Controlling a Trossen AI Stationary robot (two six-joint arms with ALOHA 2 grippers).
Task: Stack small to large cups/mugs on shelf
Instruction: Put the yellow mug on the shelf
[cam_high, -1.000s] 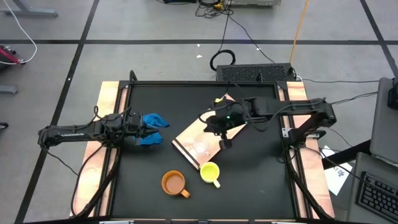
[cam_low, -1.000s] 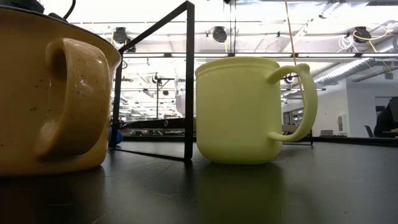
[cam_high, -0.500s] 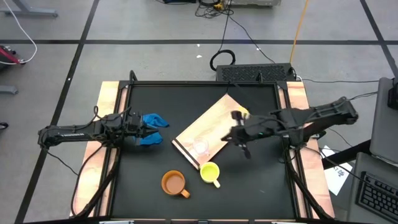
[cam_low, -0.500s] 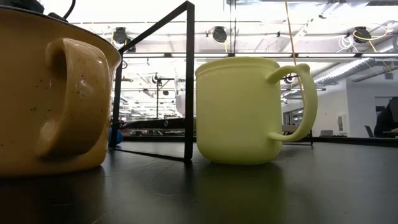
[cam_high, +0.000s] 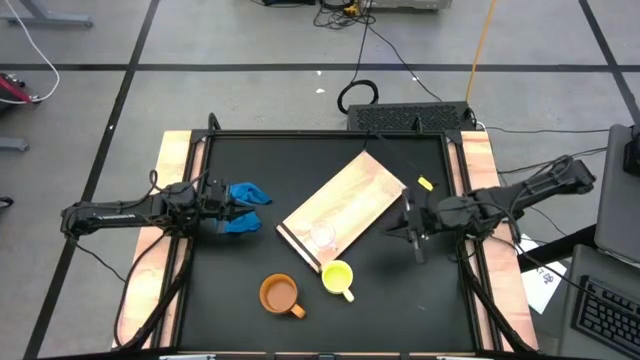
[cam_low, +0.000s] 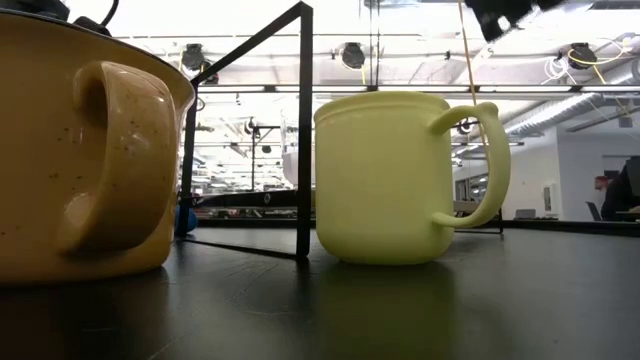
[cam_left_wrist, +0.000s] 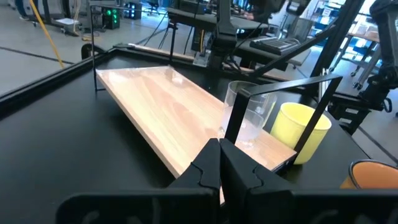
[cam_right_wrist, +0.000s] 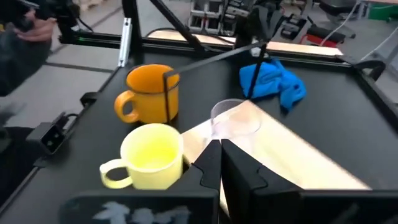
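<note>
The shelf (cam_high: 340, 211) lies at a slant in the middle of the black counter (cam_high: 420, 300). The clear glass cup (cam_high: 322, 236) stands on its end nearest the front edge. The yellow cup (cam_high: 338, 277) sits on the counter just off that end, the orange-brown cup (cam_high: 281, 295) beside it toward the left edge. The right tool (cam_high: 414, 240), fingers together and empty, hangs near the right edge. The left tool (cam_high: 243, 211), fingers together, rests at the blue cloth (cam_high: 245, 194) by the left edge.

Overhead sees all; low view hugs yellow cup (cam_low: 385, 178).
</note>
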